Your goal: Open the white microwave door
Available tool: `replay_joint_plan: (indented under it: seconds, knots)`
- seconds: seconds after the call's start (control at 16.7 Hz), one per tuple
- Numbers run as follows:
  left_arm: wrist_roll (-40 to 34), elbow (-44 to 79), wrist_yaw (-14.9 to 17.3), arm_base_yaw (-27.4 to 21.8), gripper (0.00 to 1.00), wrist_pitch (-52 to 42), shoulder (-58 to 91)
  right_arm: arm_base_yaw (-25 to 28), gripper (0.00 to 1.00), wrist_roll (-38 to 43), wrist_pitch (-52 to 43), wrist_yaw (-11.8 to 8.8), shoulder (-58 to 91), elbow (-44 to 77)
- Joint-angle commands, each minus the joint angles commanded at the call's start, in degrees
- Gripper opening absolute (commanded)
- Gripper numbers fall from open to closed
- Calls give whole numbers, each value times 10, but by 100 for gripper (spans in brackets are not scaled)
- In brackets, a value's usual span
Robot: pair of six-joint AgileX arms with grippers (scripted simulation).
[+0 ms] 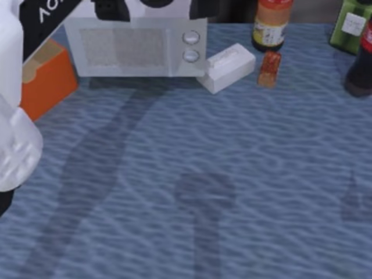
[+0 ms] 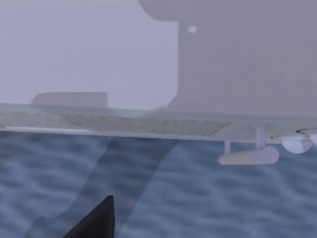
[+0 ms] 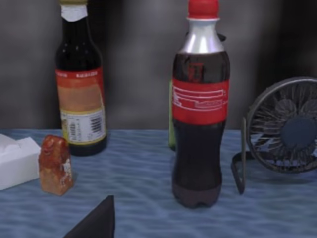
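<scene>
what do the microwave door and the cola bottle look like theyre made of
The door of the white microwave looks like matte white plastic or painted metal around a grey speckled mesh window, with no gloss showing. The cola bottle looks like clear glossy plastic: dark liquid shows through, under a red cap and a red wrap label.

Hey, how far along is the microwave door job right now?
Nothing looks done: the door sits flush against the white microwave in the top view. In hand: the left arm is at the table's left edge, and its wrist view looks down at the door handle from above, with blue tabletop beyond, so nothing is gripped. Left: reach the handle, grip it and swing the door open.
</scene>
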Motion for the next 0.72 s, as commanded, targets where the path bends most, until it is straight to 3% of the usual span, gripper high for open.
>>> replay_joint_plan:
  seconds: [0.72]
  knots:
    - [24, -62, 12, 26, 100, 126, 58, 0, 100, 0, 0, 0, 0, 0]
